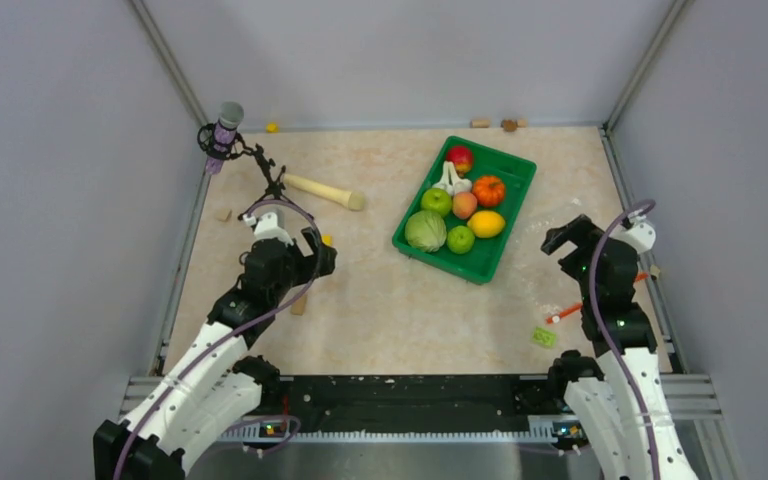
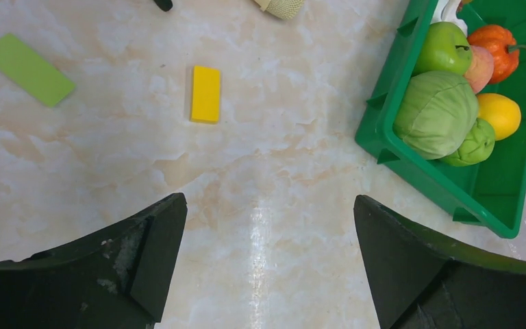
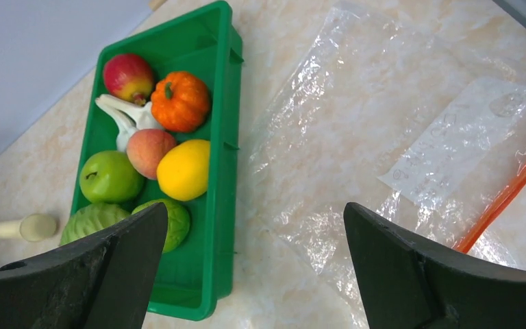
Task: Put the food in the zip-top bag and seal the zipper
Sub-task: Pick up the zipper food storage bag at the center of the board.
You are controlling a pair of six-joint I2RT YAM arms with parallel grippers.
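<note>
The food lies in a green tray [image 1: 515, 165]: red apple [image 1: 460, 157], garlic [image 1: 450, 180], pumpkin [image 1: 489, 190], peach [image 1: 465, 204], lemon [image 1: 487, 223], cabbage [image 1: 425, 231] and two green apples [image 1: 436, 201]. The clear zip-top bag [image 3: 356, 137] lies flat and empty on the table right of the tray, its orange-red zipper [image 3: 514, 188] at the near right. My right gripper [image 3: 257, 240] is open and empty above the bag's left edge and the tray corner. My left gripper [image 2: 267, 233] is open and empty over bare table, left of the tray [image 2: 383, 103].
A beige wooden pin [image 1: 325, 191] lies at the back left, near a microphone stand [image 1: 222, 130]. A yellow block [image 2: 205, 94] and a flat green piece [image 2: 27, 69] lie ahead of the left gripper. A small green piece [image 1: 544, 337] lies near the right arm. Walls close three sides.
</note>
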